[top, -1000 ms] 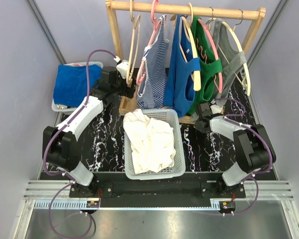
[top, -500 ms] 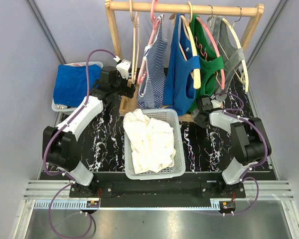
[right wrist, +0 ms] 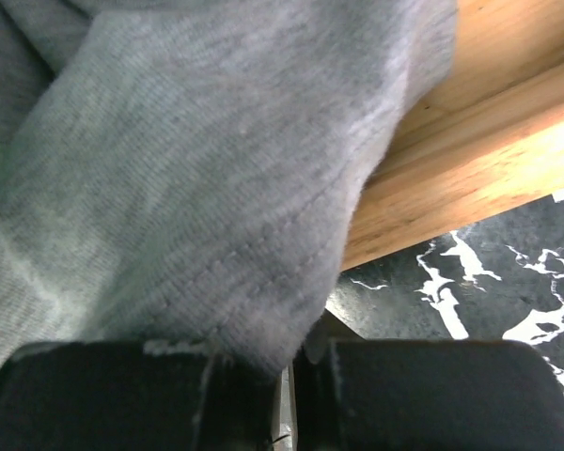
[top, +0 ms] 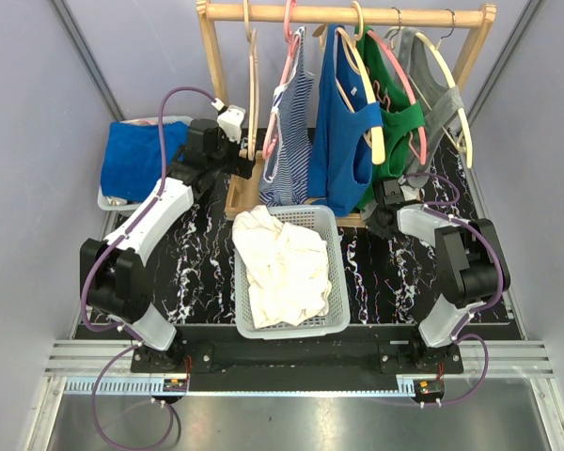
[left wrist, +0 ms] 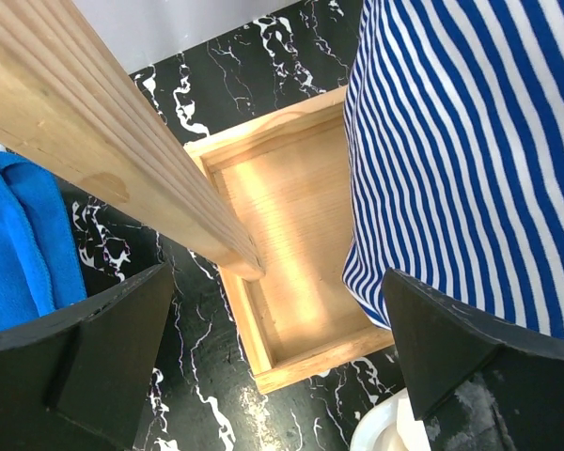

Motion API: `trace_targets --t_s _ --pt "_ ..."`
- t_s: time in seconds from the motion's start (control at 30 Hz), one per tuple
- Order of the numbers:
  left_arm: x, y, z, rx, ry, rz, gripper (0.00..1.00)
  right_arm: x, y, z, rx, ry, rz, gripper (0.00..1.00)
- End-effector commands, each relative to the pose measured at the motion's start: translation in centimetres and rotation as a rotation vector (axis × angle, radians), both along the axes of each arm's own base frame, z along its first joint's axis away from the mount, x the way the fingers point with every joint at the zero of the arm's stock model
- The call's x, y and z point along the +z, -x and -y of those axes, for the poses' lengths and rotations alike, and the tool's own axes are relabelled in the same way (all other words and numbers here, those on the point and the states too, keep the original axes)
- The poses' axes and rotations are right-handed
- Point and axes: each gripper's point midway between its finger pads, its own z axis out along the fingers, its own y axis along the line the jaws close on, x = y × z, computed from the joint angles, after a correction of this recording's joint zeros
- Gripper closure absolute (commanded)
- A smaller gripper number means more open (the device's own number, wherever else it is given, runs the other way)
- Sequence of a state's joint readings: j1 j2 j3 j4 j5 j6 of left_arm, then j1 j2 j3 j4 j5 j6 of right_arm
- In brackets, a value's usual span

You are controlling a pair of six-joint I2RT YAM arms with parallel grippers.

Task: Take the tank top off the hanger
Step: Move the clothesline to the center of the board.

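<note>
**Overhead and wrist views of the workspace.** We begin with the black marbled table (top: pixel 207 254). The wooden rack (top: pixel 338 13) stands at its far edge, so both arms meet the garments from below. A white basket (top: pixel 291 331) sits between the arms, directly before the rack, and holds a white cloth (top: pixel 282 263). We judge it to be the drop point for freed garments. A blue cloth (top: pixel 136 160) lies in a bin at far left.

Four garments hang side by side: a striped tank top (top: pixel 287 141), a blue tank top (top: pixel 338 141), a green tank top (top: pixel 395 122) and, at the right end, the grey tank top (top: pixel 437 94) on its pale hanger (top: pixel 451 85).

The right gripper (top: pixel 387 193) reaches in under this last garment. In its wrist view the fingers (right wrist: pixel 423 395) are drawn almost together on the grey hem, which folds down between them beside the rack's wooden base. We take this low pinch as preparation for drawing the fabric down and off the hanger's shoulders.

The left gripper (top: pixel 240 155) hovers spread wide and holds nothing. The upright post (left wrist: pixel 103 141) is on one side of it, the striped cloth on the other, and the base tray (left wrist: pixel 291 254) lies below. We judge it placed there to wait or to steady the rack. The grey garment is not yet off.
</note>
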State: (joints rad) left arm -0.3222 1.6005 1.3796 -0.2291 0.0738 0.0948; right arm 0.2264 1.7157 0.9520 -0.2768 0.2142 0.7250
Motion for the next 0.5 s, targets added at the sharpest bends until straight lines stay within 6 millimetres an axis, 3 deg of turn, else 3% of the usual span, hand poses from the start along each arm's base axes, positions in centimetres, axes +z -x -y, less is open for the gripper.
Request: trace_targets --t_s 0.0,0.3,0.47 --pt "3.4 -0.5 0.5 -0.012 0.055 0.081 0.02 2.4 -3.2 -1.6 0.025 -0.078 0.122 0.9" --pt "3.8 -0.9 0.6 -0.014 0.055 0.094 0.02 2.1 -3.6 -1.9 0.033 -0.095 0.121 0.89" --pt "5.0 -2.2 0.6 -0.006 0.043 0.136 0.02 2.1 -1.3 -2.2 0.045 -0.138 0.113 0.87"
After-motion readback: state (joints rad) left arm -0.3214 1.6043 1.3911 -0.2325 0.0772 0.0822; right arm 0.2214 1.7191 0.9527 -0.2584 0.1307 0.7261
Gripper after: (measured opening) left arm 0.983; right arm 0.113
